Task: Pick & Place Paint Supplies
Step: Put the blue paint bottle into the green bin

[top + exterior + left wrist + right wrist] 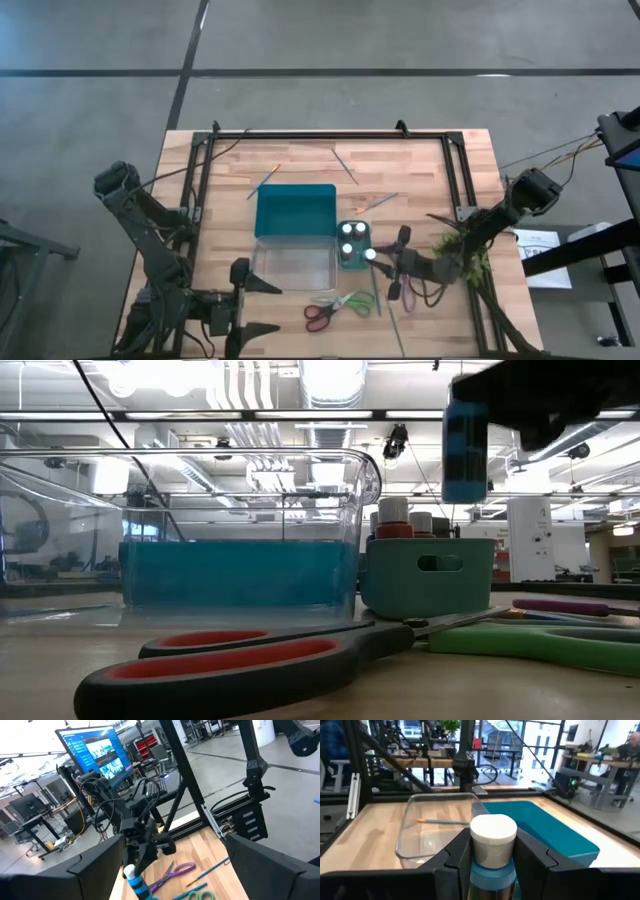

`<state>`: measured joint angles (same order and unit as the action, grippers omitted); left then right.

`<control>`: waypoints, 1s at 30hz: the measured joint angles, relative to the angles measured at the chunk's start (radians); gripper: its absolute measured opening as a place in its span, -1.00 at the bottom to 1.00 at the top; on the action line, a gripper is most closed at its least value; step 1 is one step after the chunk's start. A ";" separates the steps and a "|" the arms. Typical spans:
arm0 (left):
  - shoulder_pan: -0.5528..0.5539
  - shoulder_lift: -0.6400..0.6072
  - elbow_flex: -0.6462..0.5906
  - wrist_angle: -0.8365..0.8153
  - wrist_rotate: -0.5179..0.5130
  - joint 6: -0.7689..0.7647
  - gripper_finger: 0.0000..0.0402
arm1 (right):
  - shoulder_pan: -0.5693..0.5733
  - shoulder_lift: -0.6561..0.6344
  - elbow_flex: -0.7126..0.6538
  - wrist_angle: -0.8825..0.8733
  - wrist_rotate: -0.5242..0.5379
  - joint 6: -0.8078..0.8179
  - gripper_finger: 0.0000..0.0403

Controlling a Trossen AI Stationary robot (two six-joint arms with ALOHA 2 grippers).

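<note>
From above, the right gripper (385, 262) reaches in from the table's right edge and hovers just beside the small teal cup (353, 246), where three white caps already show; the blue paint bottle (371, 254) it pinches sits right at the cup's near-right rim, so the coming move looks like a short shift over the opening and a drop. The left gripper (262, 306) waits at the front left with its fingers spread wide, empty, well apart from the cup, so the right arm is plainly the nearer one. At table height, the bottle (465, 450) hangs upright, long axis vertical, above and slightly to the side of the cup (428, 575), clear of the caps inside; red-handled scissors (240, 660) lie in front. Seen from the left wrist, the right gripper points nearly level with the bottle (136, 882) below its fingers. Seen from the right wrist, both fingers clamp the bottle (492, 845) just under its white cap.
</note>
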<state>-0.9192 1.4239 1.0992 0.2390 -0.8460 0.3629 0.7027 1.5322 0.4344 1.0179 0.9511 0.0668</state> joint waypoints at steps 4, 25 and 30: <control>0.001 0.000 0.000 0.000 0.000 -0.003 0.76 | -0.036 0.024 -0.044 0.121 -0.053 -0.014 -0.48; 0.007 0.001 -0.007 -0.006 0.000 -0.030 0.76 | -0.191 0.032 -0.077 0.161 -0.433 -0.072 -0.48; 0.007 0.001 -0.007 -0.012 0.000 -0.045 0.76 | -0.247 -0.002 -0.124 0.159 -0.661 -0.038 -0.48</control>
<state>-0.9119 1.4250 1.0920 0.2268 -0.8459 0.3175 0.4555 1.5298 0.3107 1.1768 0.2899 0.0284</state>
